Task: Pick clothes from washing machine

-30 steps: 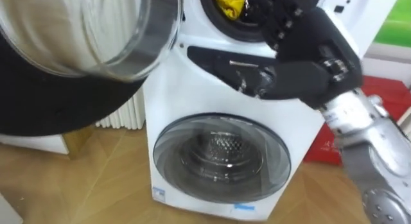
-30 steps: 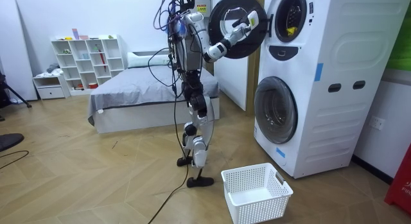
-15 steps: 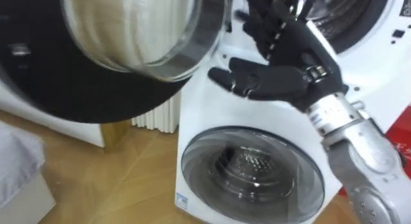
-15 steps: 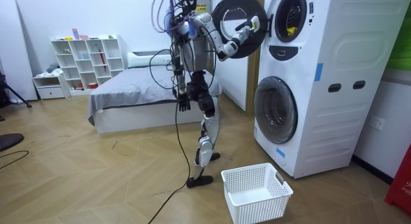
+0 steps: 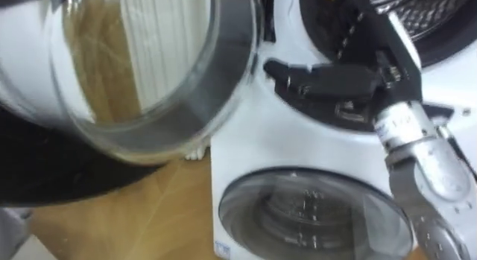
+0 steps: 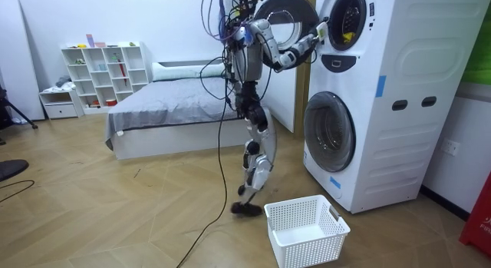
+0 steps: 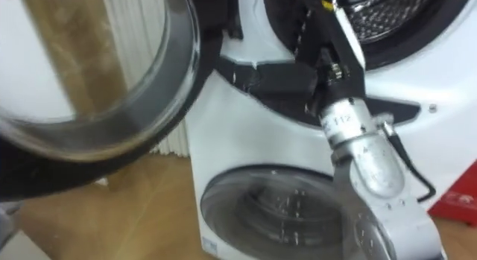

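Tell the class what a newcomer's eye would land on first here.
The big round door of the upper washing machine hangs open at the eye views' left. The right robot hand reaches toward its drum, where a yellow garment lies. A white basket stands on the floor nearby.

I take the grey bed (image 6: 165, 118) as my mark. It stands on a light wood floor (image 6: 107, 214), its head against a white wall (image 6: 100, 18). To the room view's left of the bed I see a low white nightstand (image 6: 57, 103), with a white cubby shelf (image 6: 103, 68) between them at the wall. To its right runs a wooden door frame (image 6: 301, 91). A green panel (image 6: 479, 38) sits well apart, far right. The light is even.
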Available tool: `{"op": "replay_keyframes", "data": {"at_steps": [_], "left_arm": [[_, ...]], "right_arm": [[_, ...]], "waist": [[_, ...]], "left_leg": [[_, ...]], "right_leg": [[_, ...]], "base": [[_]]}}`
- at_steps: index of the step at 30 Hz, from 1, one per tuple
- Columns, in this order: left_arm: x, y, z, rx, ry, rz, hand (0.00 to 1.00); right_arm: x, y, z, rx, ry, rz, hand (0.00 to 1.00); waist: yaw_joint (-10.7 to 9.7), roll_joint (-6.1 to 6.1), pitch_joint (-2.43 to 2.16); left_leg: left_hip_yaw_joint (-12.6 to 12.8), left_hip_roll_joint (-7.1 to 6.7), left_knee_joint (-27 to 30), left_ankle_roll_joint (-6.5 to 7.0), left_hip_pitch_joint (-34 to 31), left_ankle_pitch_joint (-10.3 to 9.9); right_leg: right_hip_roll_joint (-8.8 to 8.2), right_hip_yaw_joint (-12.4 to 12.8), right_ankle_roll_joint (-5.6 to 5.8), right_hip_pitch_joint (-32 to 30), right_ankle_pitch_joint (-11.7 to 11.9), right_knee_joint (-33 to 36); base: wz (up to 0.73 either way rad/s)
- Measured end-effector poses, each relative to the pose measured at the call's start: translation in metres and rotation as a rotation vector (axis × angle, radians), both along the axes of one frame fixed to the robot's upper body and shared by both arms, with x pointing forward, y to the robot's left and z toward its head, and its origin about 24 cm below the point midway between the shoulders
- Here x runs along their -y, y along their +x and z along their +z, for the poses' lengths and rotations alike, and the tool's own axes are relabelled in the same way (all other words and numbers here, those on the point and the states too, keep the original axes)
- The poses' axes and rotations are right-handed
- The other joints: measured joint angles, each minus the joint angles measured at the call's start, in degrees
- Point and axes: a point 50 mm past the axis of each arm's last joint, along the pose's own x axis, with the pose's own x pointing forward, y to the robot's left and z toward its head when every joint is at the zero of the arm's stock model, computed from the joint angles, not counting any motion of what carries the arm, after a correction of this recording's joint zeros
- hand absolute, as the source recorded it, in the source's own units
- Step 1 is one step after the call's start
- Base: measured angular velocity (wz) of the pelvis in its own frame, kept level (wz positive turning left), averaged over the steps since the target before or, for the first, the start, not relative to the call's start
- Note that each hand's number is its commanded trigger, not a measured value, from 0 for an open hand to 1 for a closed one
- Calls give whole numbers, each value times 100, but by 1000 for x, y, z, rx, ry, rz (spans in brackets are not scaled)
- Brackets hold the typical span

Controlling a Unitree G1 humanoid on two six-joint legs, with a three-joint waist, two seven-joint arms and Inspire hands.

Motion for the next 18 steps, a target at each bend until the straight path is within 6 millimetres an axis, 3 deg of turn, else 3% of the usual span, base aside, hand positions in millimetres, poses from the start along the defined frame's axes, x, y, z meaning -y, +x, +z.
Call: {"op": "replay_keyframes", "data": {"at_steps": [2, 4, 5, 6, 8, 12, 18], "left_arm": [[1, 5, 1, 19, -1, -13, 0], [2, 3, 0, 16, 5, -13, 0], [1, 0, 0, 6, 10, -10, 0], [3, -6, -2, -12, 11, 1, 0], [4, -17, -4, -42, 6, 11, 0], [3, -39, -8, -112, 4, 32, 0], [4, -39, -7, -101, 3, 26, 0]], "right_arm": [[7, 0, 3, 14, -24, -44, 0], [9, -2, 7, 28, -17, -67, 0], [10, -2, 8, 31, -3, -78, 0], [12, -2, 8, 24, 16, -82, 0], [15, -2, 11, 25, 31, -79, 0], [25, -2, 16, 37, 50, -120, 0], [34, -3, 22, 55, 80, -143, 0]], "waist": [[-64, -3, -19], [-128, -13, -29], [-165, -50, -56], [-196, -23, -96], [-239, 39, -139], [-288, 15, -130], [-349, -107, -88]], "left_leg": [[-11, -7, -138, 6, 139, 3], [-27, -17, -280, 3, 319, 1], [-44, -27, -366, -23, 442, -13], [-97, -5, -478, -65, 589, -35], [-95, 77, -695, -124, 795, -36], [-119, 199, -898, -227, 1036, -39], [-113, 266, -924, -260, 1105, -54]], "right_leg": [[75, 29, -51, -165, 60, -649], [189, 136, -112, -223, 372, -1341], [289, 212, -171, -231, 914, -1646], [378, 286, -179, -125, 1207, -1740], [492, 240, -216, 121, 1274, -2023], [635, 178, -261, 390, 1298, -2326], [718, 189, -298, 520, 1312, -2531]], "base": [[10], [9], [14], [9], [-3], [-1], [0]]}}
